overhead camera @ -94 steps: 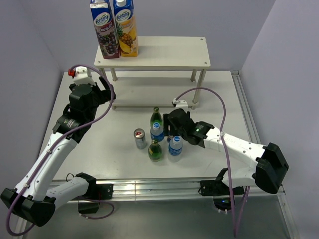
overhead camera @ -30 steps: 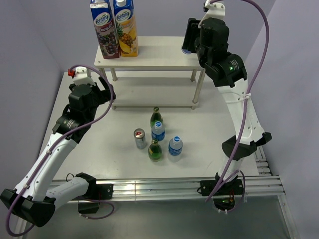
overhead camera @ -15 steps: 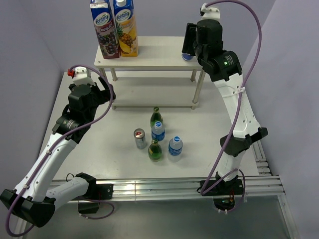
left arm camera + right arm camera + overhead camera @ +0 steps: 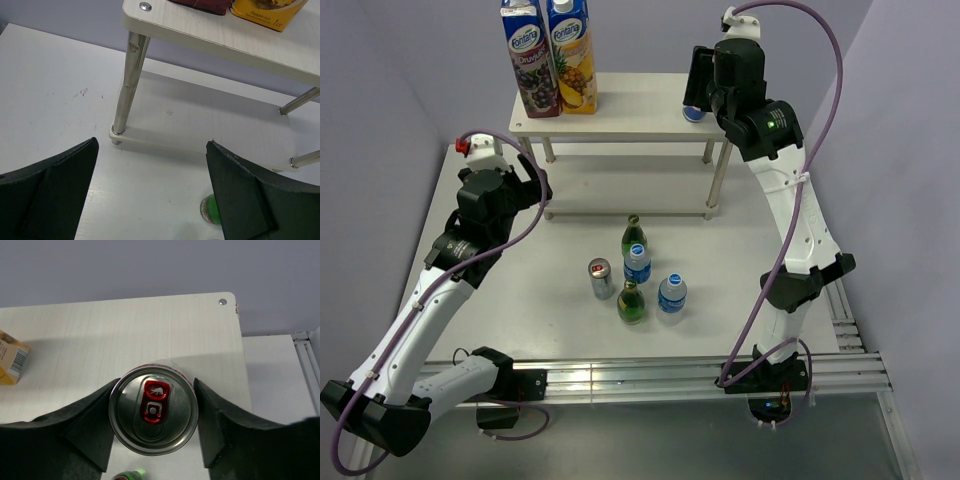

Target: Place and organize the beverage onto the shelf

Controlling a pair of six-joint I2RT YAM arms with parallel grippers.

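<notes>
The white two-tier shelf [image 4: 650,102] stands at the back of the table, and its top board also shows in the right wrist view [image 4: 150,325]. Two juice cartons [image 4: 548,58] stand on its left end. My right gripper [image 4: 697,92] is shut on a silver can with a red tab [image 4: 153,410], upright over the right end of the top board. My left gripper [image 4: 538,185] is open and empty, near the shelf's front left post [image 4: 129,80]. Two green bottles [image 4: 631,302], two water bottles [image 4: 671,293] and another can [image 4: 601,278] stand on the table.
The lower board [image 4: 200,125] is bare where it shows. A green bottle top [image 4: 210,210] sits by my left gripper's right finger. Grey walls close in the back and sides. A metal rail [image 4: 660,372] runs along the near edge.
My right arm has swung up from the bottle cluster on the table to the right end of the shelf's top board and has settled slightly lower there. The left arm has not moved.
</notes>
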